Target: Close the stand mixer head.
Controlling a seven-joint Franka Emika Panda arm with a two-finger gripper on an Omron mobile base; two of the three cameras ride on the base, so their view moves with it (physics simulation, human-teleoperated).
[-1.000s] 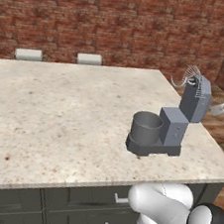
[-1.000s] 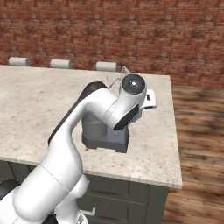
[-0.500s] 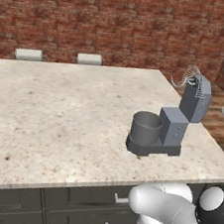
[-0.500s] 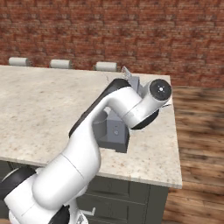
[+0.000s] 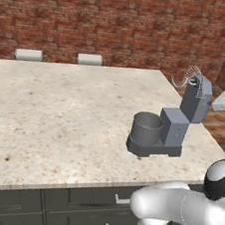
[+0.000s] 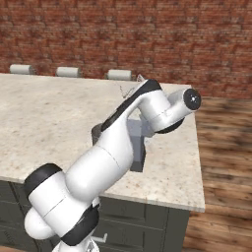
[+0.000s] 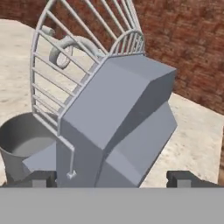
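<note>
Compared with a second ago, the arm has been swung out past the right counter (image 5: 58, 122) edge, and the gripper (image 7: 111, 178) is now brought in behind the stand mixer head (image 5: 196, 99). The head is tilted up over its column near the counter's right end, whisk (image 5: 187, 76) raised; closing is judged not yet begun. The jaws are spread wide, grasping nothing. The bowl (image 5: 147, 129) appears empty.

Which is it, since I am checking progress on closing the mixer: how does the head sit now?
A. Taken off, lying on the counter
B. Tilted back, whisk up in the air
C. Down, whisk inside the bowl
B: the stand mixer head is tipped back, its whisk clear above the bowl.
</note>
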